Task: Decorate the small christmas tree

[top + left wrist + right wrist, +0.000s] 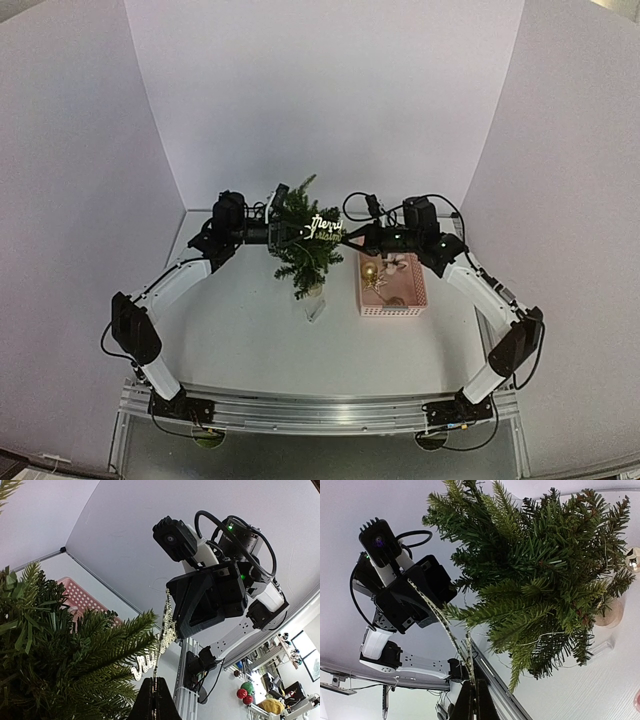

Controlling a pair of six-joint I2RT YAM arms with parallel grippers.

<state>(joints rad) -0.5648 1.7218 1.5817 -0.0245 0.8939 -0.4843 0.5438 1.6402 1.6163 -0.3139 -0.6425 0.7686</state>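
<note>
The small christmas tree [302,250] stands mid-table, dark green and bushy; its pale base [611,613] shows in the right wrist view. A glittery gold "Merry Christmas" sign [325,227] hangs across the tree's top right side. My left gripper [287,234] is shut on the sign's left end, my right gripper [347,236] on its right end. In the left wrist view my fingertips [155,692] pinch the sign [145,662] beside the tree [60,665]. In the right wrist view my gripper [474,700] pinches the sign [451,637], seen edge-on, under the tree [540,575].
A pink basket [414,300] with gold ornaments [372,272] stands right of the tree and shows in the left wrist view [82,596]. A small silvery object [316,312] lies on the table before the tree. A gold bauble [634,559] shows at the right wrist view's edge.
</note>
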